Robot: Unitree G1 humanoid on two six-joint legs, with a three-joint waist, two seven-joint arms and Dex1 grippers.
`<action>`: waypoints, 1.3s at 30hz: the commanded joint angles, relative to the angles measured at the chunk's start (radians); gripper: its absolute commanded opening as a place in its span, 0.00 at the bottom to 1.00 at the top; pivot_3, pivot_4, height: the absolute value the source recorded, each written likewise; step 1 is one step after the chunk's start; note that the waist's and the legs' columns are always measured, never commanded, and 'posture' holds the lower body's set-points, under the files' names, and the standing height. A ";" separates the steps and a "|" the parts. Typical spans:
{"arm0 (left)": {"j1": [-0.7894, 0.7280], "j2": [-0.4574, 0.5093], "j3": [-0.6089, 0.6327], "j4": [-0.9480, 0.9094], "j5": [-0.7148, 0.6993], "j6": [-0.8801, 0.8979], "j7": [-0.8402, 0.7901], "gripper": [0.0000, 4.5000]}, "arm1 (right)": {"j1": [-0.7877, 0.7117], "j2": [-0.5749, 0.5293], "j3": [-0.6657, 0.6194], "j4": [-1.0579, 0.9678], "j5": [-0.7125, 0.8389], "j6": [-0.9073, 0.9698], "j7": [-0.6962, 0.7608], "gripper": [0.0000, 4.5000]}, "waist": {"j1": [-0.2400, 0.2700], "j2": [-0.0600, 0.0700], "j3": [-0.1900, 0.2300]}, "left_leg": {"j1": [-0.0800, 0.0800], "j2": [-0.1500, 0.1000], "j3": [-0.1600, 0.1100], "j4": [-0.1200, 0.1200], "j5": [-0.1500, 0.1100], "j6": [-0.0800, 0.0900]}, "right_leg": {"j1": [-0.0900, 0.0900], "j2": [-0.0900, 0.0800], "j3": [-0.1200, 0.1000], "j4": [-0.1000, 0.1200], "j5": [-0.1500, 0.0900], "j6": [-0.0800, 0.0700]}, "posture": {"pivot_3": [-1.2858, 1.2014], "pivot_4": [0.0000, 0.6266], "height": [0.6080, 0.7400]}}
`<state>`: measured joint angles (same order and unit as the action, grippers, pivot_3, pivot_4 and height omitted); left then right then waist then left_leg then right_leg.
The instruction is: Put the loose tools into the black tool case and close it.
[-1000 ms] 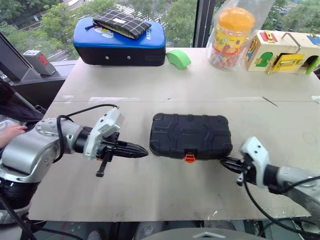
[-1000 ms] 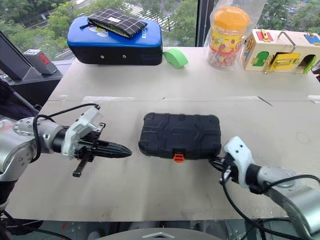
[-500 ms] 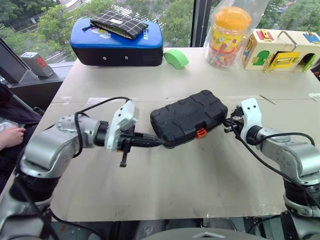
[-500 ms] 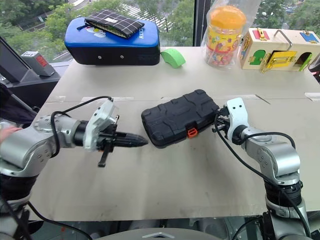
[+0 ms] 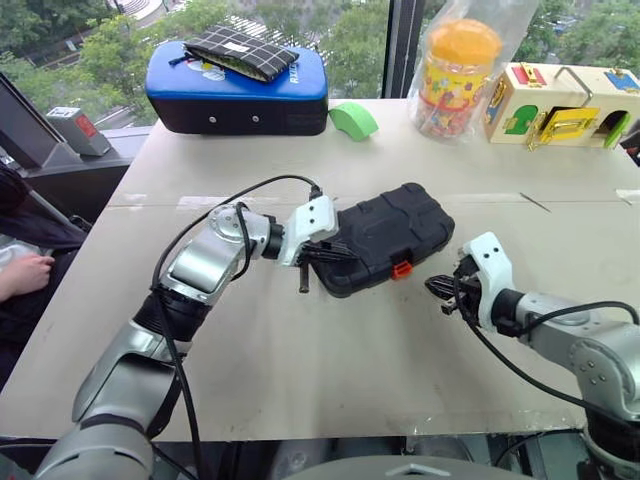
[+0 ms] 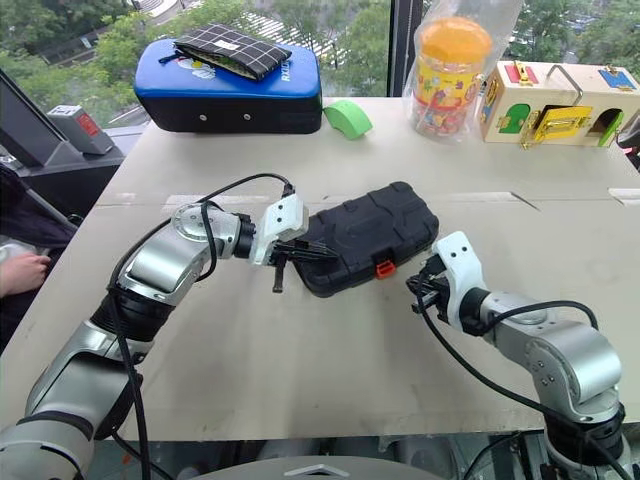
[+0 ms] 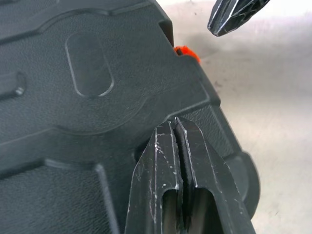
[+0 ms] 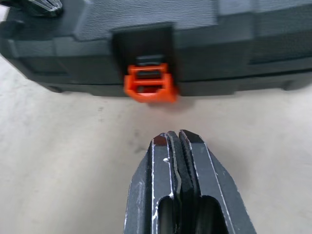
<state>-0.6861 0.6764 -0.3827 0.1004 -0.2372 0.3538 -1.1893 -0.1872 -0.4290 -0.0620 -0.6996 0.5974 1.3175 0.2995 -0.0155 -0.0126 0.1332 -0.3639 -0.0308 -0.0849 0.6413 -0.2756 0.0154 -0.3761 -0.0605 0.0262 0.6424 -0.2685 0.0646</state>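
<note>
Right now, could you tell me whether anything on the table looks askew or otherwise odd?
The black tool case lies closed but skewed, its orange latch side turned at an angle to the table edge. The shut left hand sits at its left end, and the shut right hand hovers short of the latch. Nothing looks spilled or damaged.

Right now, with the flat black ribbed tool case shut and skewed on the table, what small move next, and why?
Probably ease the right gripper forward to the small orange latch. Its fingers are shut, aimed at the latch, short of it. The left gripper, also shut, rests on the black tool case, steadying it.
</note>
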 commanded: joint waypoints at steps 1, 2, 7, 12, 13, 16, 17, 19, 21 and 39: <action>0.046 0.011 -0.064 0.096 0.109 -0.019 -0.010 0.01 | -0.008 0.035 0.036 -0.006 -0.026 -0.039 -0.039 0.00 | 0.000 0.000 -0.004 | 0.000 0.000 0.000 0.000 0.000 0.000 | 0.000 0.000 0.000 0.000 0.000 0.000 | 0.52 0.24 1.00; 0.050 0.009 -0.066 0.100 0.116 -0.027 -0.014 0.01 | -0.010 0.050 0.053 0.015 -0.040 -0.045 -0.052 0.00 | -0.001 0.000 -0.005 | 0.000 0.000 0.000 0.000 0.000 0.000 | 0.000 0.000 0.000 0.000 0.000 0.000 | 0.52 0.24 1.00; 0.052 0.006 -0.059 0.130 0.141 -0.053 -0.022 0.01 | -0.025 0.075 0.111 0.081 -0.091 -0.080 -0.076 0.00 | -0.001 0.001 -0.009 | 0.001 0.000 0.000 0.000 0.000 0.000 | 0.000 0.000 0.000 0.001 0.000 0.000 | 0.52 0.24 1.00; 0.053 0.008 -0.052 0.139 0.150 -0.065 -0.031 0.01 | -0.034 0.097 0.162 0.145 -0.122 -0.128 -0.070 0.00 | -0.002 0.001 -0.010 | 0.002 0.000 0.000 0.001 0.000 0.000 | 0.000 0.001 0.000 0.001 0.000 0.000 | 0.52 0.24 1.00; 0.055 0.009 -0.051 0.138 0.151 -0.065 -0.033 0.01 | -0.035 0.116 0.166 0.163 -0.132 -0.170 -0.070 0.00 | -0.002 0.001 -0.011 | 0.002 0.000 -0.001 0.001 0.000 0.000 | 0.000 0.001 0.000 0.001 0.000 0.000 | 0.52 0.24 1.00; 0.060 0.014 -0.047 0.132 0.154 -0.064 -0.035 0.01 | -0.031 0.152 0.167 0.192 -0.160 -0.255 -0.075 0.00 | -0.002 0.001 -0.011 | 0.002 0.000 -0.001 0.001 0.000 0.000 | 0.000 0.002 0.000 0.001 0.000 0.000 | 0.52 0.24 1.00; 0.062 0.014 -0.046 0.128 0.154 -0.061 -0.035 0.01 | -0.024 0.157 0.167 0.193 -0.168 -0.285 -0.072 0.00 | -0.002 0.001 -0.011 | 0.002 0.000 -0.001 0.001 0.000 0.000 | 0.000 0.002 0.000 0.002 0.000 0.000 | 0.52 0.24 1.00; 0.065 0.016 -0.042 0.120 0.151 -0.053 -0.035 0.01 | -0.007 0.183 0.148 0.179 -0.156 -0.325 -0.064 0.00 | -0.004 0.001 -0.011 | 0.002 0.000 -0.001 0.001 0.000 0.000 | 0.000 0.002 0.000 0.002 0.000 0.000 | 0.52 0.24 1.00; 0.069 0.017 -0.039 0.118 0.154 -0.052 -0.037 0.01 | 0.006 0.203 0.134 0.171 -0.154 -0.346 -0.070 0.00 | -0.008 0.001 -0.011 | 0.002 0.001 -0.001 0.001 0.000 0.000 | 0.000 0.003 0.001 0.002 0.000 0.000 | 0.52 0.24 1.00; 0.089 0.016 -0.043 0.120 0.173 -0.055 -0.056 0.01 | 0.107 0.273 0.143 0.020 -0.103 -0.420 -0.043 0.00 | -0.026 0.003 -0.010 | 0.003 0.001 -0.002 0.001 0.000 0.000 | 0.000 0.004 0.002 0.004 0.000 0.000 | 0.52 0.24 1.00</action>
<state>-0.6576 0.6770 -0.3456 0.1447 -0.1584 0.2551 -1.2384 -0.0492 -0.1378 0.0576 -0.5747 0.4759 0.9297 0.2291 -0.0412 -0.0101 0.1228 -0.3610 -0.0298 -0.0864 0.6420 -0.2756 0.0154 -0.3764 -0.0567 0.0288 0.6466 -0.2686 0.0646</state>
